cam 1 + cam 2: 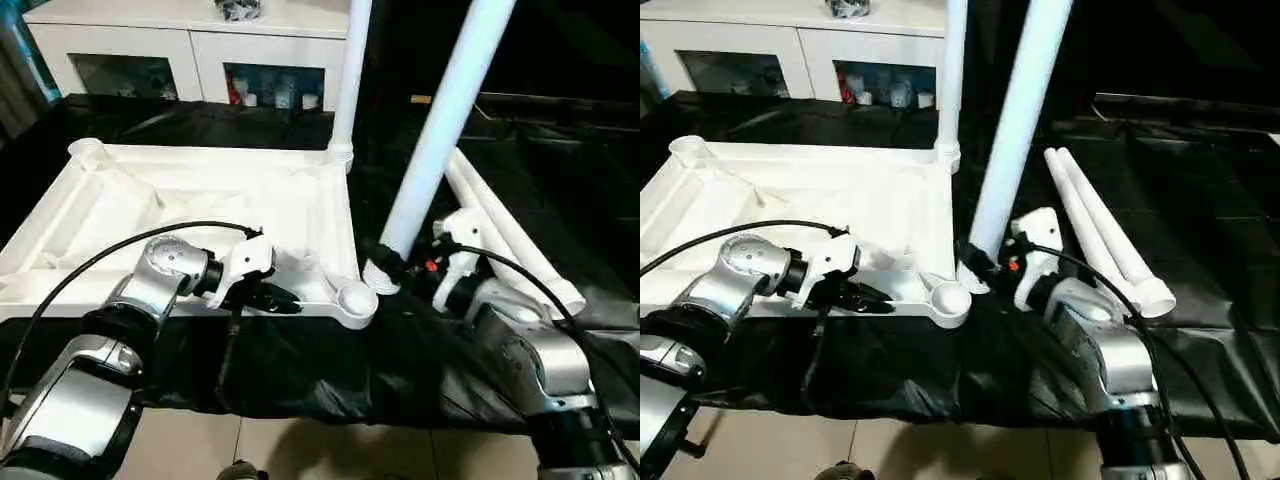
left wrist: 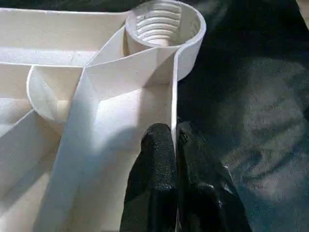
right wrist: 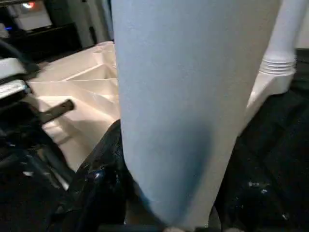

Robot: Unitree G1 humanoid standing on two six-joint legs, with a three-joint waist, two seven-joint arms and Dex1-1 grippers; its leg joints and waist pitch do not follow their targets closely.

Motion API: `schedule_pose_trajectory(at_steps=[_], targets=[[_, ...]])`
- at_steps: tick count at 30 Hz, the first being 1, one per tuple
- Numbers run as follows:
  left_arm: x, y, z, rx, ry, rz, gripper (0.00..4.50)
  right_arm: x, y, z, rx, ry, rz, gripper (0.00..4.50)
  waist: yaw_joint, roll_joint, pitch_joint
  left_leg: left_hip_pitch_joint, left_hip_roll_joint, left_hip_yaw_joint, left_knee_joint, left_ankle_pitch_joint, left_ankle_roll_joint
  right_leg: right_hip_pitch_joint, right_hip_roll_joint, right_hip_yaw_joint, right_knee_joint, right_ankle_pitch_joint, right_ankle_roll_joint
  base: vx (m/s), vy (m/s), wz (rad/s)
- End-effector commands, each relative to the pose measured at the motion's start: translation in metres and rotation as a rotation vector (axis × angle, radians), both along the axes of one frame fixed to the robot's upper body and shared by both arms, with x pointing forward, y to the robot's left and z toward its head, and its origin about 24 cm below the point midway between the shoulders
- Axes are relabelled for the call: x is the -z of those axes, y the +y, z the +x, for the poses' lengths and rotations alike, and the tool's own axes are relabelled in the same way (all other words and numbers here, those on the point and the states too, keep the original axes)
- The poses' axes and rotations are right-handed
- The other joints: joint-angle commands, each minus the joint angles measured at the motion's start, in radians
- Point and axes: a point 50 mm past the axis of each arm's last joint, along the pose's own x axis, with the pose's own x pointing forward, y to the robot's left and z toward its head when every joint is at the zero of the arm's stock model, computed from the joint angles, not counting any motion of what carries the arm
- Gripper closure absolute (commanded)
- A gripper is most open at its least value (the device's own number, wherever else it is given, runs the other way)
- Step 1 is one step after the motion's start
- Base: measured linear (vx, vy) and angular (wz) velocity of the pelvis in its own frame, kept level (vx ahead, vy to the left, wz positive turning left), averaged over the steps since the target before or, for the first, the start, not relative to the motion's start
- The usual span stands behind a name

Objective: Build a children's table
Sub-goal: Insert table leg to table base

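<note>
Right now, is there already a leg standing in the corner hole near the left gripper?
No, the near corner socket is empty, and its inner threads show.

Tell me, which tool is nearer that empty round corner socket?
Left. The left tool pinches the tabletop rim beside the socket; the right tool holds a leg just beyond.

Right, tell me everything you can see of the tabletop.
The tabletop is white plastic, lying underside up on the black cloth, its ribs and raised rim exposed. Round sockets sit at the corners; the near right socket is empty and threaded inside. One leg stands upright in the far right socket. The left gripper has its jaws shut on the near rim wall, close to the empty socket.
</note>
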Motion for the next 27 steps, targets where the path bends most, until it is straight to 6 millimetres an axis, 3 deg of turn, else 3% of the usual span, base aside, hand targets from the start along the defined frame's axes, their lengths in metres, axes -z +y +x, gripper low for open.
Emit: schedule_pose_trajectory(at_steps=[1, 2, 5, 6, 9, 14, 22, 27], targets=[[0.001, -0.003, 0.003, -0.066, 0.007, -0.023, 4.5, -0.002, 0.002, 0.001, -0.034, 0.013, 0.002, 2.59, 0.006, 0.003, -0.073, 0.019, 0.042, -0.014, -0.07, -0.193, 0.003, 0.056, -0.095, 0.055, -0.08, -0.185, -0.205, 0.0, 0.0, 0.0], [0.001, -0.009, 0.004, -0.086, 0.01, -0.038, 4.5, -0.002, 0.002, 0.002, -0.05, 0.024, -0.004, 2.59, 0.007, 0.007, -0.072, 0.02, 0.043, -0.014, -0.069, -0.198, 0.003, 0.055, -0.096, 0.056, -0.081, -0.189, -0.206, 0.0, 0.0, 0.0], [0.002, -0.024, 0.006, -0.125, 0.018, -0.072, 4.5, 0.001, 0.001, 0.005, -0.075, 0.036, -0.051, 2.59, 0.007, -0.005, -0.072, 0.017, 0.04, -0.013, -0.068, -0.194, 0.003, 0.059, -0.095, 0.056, -0.083, -0.204, -0.201, 0.0, 0.0, 0.0], [0.003, -0.028, 0.006, -0.133, 0.024, -0.085, 4.5, 0.003, 0.0, 0.007, -0.075, 0.037, -0.072, 2.59, 0.009, -0.003, -0.072, 0.018, 0.04, -0.013, -0.067, -0.187, 0.005, 0.058, -0.097, 0.056, -0.086, -0.217, -0.197, 0.0, 0.0, 0.0], [0.005, -0.035, 0.004, -0.134, 0.028, -0.094, 4.5, 0.006, -0.005, 0.011, -0.051, 0.04, -0.101, 2.59, 0.012, -0.012, -0.073, 0.015, 0.039, -0.012, -0.066, -0.167, 0.016, 0.058, -0.095, 0.056, -0.087, -0.221, -0.186, 0.0, 0.0, 0.0], [0.007, -0.036, 0.001, -0.117, 0.025, -0.084, 4.5, 0.008, -0.009, 0.017, -0.028, 0.045, -0.099, 2.59, 0.013, -0.005, -0.073, 0.016, 0.04, -0.013, -0.066, -0.163, 0.02, 0.055, -0.094, 0.054, -0.085, -0.207, -0.187, 0.0, 0.0, 0.0], [0.003, -0.034, 0.001, -0.131, 0.024, -0.072, 4.5, 0.025, -0.003, 0.021, -0.068, 0.123, -0.079, 2.59, 0.014, -0.004, -0.076, 0.015, 0.04, -0.012, -0.066, -0.153, 0.026, 0.057, -0.094, 0.054, -0.079, -0.164, -0.201, 0.0, 0.0, 0.0], [0.002, -0.033, 0.002, -0.16, 0.037, -0.08, 4.5, 0.034, -0.006, 0.019, -0.044, 0.161, -0.037, 2.59, 0.012, -0.005, -0.075, 0.017, 0.04, -0.012, -0.067, -0.17, 0.021, 0.056, -0.094, 0.054, -0.083, -0.195, -0.197, 0.0, 0.0, 0.0]])
